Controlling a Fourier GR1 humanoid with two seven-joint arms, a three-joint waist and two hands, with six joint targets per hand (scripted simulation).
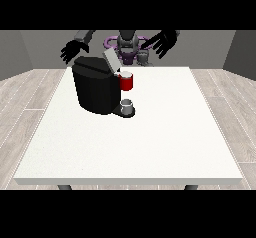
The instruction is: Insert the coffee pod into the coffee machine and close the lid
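Front view. A black coffee machine (96, 89) stands on the white bench (150, 142), at about 10 o'clock from the bench centre. Its grey lid (111, 61) is raised, tilted up and back toward 11 o'clock. A red thing at the machine (127, 82) sits at its 3 o'clock side. Below it, a small grey thing (128, 103) stands upright on the machine's base, long axis vertical; whether it is the pod cannot be told. The hand at the view's left (73, 50) hovers just behind the machine, fingers spread and released. The hand at the view's right (163, 42) is raised at 1 o'clock, well apart from the machine, fingers splayed, grasping nothing.
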